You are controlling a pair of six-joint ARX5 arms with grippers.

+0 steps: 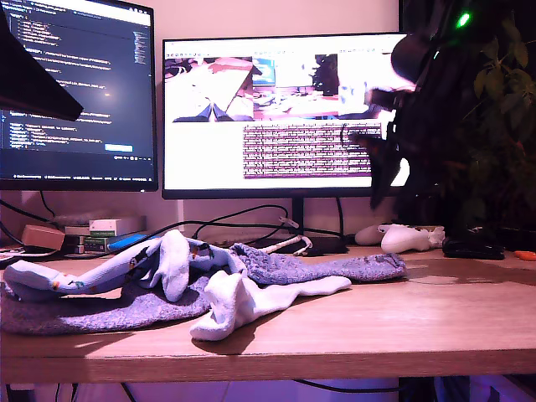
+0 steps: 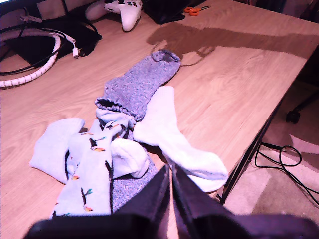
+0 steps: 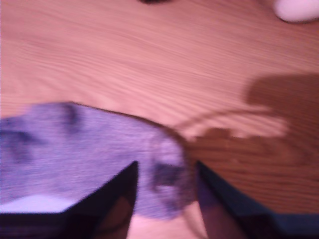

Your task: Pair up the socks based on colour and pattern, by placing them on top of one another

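Observation:
The socks lie in a loose heap on the wooden desk [image 1: 435, 318], towards the exterior view's left. One fuzzy grey-lavender sock [image 1: 318, 268] [image 2: 139, 87] stretches towards the controller. A second grey one [image 1: 84, 314] lies under the heap. A white sock [image 1: 251, 301] [image 2: 174, 139] rests near the front edge. A light blue sock with printed figures [image 1: 75, 276] [image 2: 89, 169] lies across the pile. My first gripper [image 2: 170, 172] hangs shut and empty high above the heap. My second gripper [image 3: 167, 167] [image 1: 378, 172] is open above the toe end of the grey sock [image 3: 75, 144], in a blurred view.
A white game controller [image 1: 406, 239] [image 2: 124, 10] and a dark mouse [image 1: 473, 245] sit at the back on the exterior view's right. Orange scissors [image 2: 194, 9] and coiled cables [image 2: 30, 74] lie behind the heap. Two monitors [image 1: 276, 117] stand along the back.

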